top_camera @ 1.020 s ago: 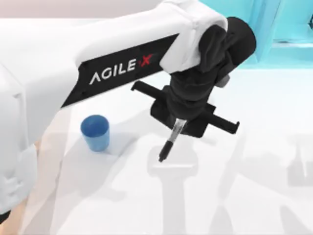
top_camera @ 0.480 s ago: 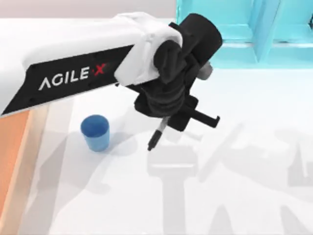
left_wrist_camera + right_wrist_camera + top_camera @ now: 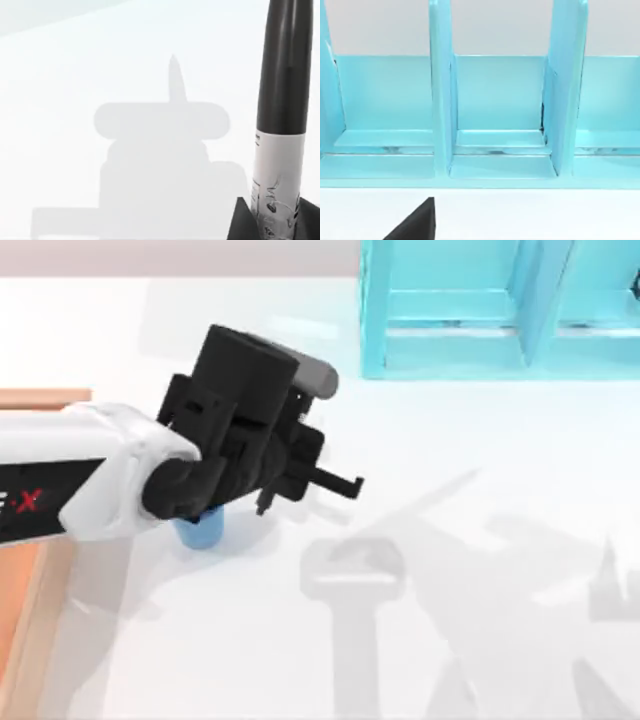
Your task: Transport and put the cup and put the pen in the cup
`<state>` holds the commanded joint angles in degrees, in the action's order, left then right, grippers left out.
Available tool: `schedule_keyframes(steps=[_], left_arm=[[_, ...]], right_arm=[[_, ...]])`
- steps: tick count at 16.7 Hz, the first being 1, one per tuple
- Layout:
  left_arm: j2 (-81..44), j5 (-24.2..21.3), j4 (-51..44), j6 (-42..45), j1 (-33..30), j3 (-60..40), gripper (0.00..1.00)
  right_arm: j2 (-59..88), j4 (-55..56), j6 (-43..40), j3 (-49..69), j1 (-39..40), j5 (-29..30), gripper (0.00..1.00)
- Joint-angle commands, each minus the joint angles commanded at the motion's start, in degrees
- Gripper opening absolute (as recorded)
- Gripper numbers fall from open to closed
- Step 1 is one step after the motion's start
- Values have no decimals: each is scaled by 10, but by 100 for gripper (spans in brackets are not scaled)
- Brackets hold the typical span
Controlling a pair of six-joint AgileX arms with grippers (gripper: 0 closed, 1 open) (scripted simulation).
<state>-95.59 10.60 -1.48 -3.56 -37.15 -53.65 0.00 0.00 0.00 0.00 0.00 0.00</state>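
Note:
My left gripper (image 3: pixel 268 488) hangs over the table's left part, shut on the pen. The pen (image 3: pixel 279 165) has a black cap and a white-grey printed barrel, and its lower end sits between the dark fingers (image 3: pixel 240 222). From above, only a short dark tip of the pen (image 3: pixel 262 506) pokes out under the wrist. The blue cup (image 3: pixel 201 532) stands just below and left of that tip, mostly covered by my left arm. A dark corner that may belong to my right gripper (image 3: pixel 415 224) shows in the right wrist view.
A large light-blue shelf unit (image 3: pixel 500 310) stands at the back right, and its open compartments (image 3: pixel 500 125) face the right wrist camera. An orange strip (image 3: pixel 20 620) borders the table's left side. Grey arm shadows lie on the white table (image 3: pixel 450 640).
My left arm has swung to the left with the pen in its gripper. It now stands over the cup and hides most of it. The cup has not moved.

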Motion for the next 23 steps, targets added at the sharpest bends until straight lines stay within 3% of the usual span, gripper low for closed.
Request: schedule_keyframes(steps=[6, 11, 15, 23], left_arm=[[146, -1, 386, 47, 45, 256, 0], [250, 1, 614, 61, 66, 404, 0], [292, 3, 691, 63, 70, 454, 0], [270, -1, 716, 63, 72, 441, 0]], right_arm=[[0, 0, 0, 0, 0, 0, 100], [0, 0, 0, 0, 0, 0, 100], [0, 0, 0, 0, 0, 0, 100], [0, 0, 0, 0, 0, 0, 100]])
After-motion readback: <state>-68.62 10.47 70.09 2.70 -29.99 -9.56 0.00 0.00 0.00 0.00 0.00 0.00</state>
